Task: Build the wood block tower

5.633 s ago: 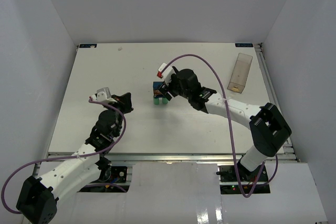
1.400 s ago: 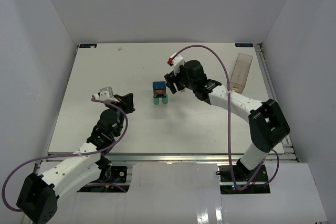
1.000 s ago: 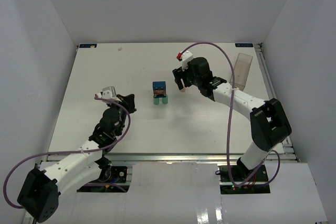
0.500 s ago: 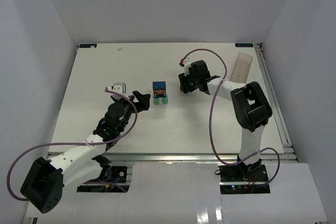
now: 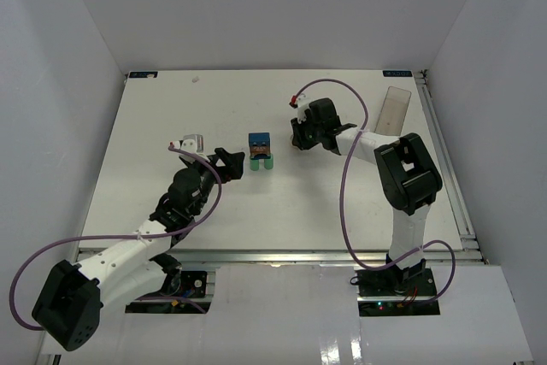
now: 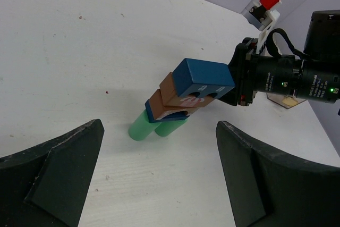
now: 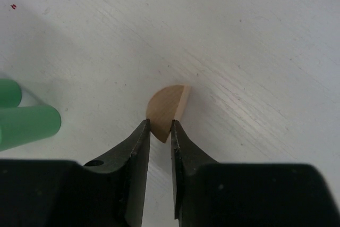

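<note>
Right gripper (image 7: 159, 131) pinches the tan half-round (image 7: 166, 107) flat on the table (image 5: 171, 117) right of the wood block tower (image 5: 260, 152), while the left gripper (image 5: 229, 161) gapes wide near its left, not touching.

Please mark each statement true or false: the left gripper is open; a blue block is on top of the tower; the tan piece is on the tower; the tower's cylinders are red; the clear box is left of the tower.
1. The left gripper is wide open. True.
2. A blue block tops the tower. True.
3. The tan piece is on the tower. False: it is on the table, pinched by the right gripper.
4. The cylinders are red. False: the cylinders are green.
5. The clear box is left of the tower. False: it lies far to its right.
</note>
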Controlling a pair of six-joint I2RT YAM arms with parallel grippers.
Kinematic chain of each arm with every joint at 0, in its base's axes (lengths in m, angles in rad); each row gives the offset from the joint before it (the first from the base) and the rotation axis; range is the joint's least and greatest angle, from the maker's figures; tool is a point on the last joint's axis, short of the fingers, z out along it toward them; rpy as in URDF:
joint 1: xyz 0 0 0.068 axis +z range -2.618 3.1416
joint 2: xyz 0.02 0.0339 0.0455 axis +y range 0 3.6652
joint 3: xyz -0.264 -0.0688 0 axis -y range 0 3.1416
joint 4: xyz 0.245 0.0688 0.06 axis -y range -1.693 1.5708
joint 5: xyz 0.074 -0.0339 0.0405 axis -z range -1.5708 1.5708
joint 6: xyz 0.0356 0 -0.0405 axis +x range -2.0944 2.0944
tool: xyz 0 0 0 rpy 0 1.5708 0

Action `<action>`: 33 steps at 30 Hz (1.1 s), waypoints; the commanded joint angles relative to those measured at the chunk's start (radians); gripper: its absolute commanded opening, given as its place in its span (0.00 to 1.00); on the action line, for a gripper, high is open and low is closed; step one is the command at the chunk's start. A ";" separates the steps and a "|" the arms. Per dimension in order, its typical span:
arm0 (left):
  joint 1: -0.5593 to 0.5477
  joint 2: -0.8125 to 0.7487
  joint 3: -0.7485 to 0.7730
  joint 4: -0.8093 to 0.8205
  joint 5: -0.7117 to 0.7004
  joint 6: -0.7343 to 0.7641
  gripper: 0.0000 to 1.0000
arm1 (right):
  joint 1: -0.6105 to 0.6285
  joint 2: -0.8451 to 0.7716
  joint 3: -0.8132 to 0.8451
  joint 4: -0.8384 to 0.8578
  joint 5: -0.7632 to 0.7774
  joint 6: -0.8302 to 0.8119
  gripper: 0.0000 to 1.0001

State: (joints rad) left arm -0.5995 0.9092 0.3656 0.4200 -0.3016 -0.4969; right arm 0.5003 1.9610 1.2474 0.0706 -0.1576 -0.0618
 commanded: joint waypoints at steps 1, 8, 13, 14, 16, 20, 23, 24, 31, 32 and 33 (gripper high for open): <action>-0.003 -0.018 0.012 0.006 0.001 0.002 0.98 | -0.004 -0.002 -0.002 0.044 -0.005 0.014 0.20; -0.003 -0.011 0.018 0.002 0.001 0.003 0.98 | -0.106 -0.034 -0.126 0.067 -0.237 0.180 0.09; -0.004 -0.023 0.011 0.005 0.003 0.003 0.98 | -0.135 -0.077 -0.183 0.126 -0.289 0.191 0.12; -0.003 -0.027 0.009 0.006 0.002 0.004 0.98 | -0.129 -0.103 -0.193 0.142 -0.273 0.184 0.14; -0.003 -0.028 0.006 0.008 -0.006 0.007 0.98 | -0.114 -0.117 -0.159 0.128 -0.237 0.168 0.24; -0.004 -0.045 0.002 0.003 -0.014 0.010 0.98 | -0.101 -0.073 -0.021 0.064 -0.189 0.180 0.40; -0.005 -0.061 -0.011 0.011 -0.024 0.011 0.98 | -0.086 -0.035 0.034 0.069 -0.145 0.221 0.51; -0.004 -0.069 -0.017 0.012 -0.030 0.012 0.98 | -0.075 -0.027 0.052 0.081 -0.119 0.235 0.55; -0.005 -0.093 -0.027 0.008 -0.068 0.021 0.98 | -0.019 0.105 0.196 0.081 -0.036 0.241 0.67; -0.004 -0.093 -0.027 0.008 -0.069 0.022 0.98 | -0.010 0.116 0.208 0.079 -0.021 0.236 0.68; -0.003 -0.094 -0.027 0.008 -0.070 0.023 0.98 | -0.002 0.126 0.219 0.078 -0.011 0.232 0.69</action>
State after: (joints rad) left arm -0.5995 0.8369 0.3485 0.4263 -0.3442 -0.4884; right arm 0.4659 2.0320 1.4075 0.1548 -0.2391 0.1673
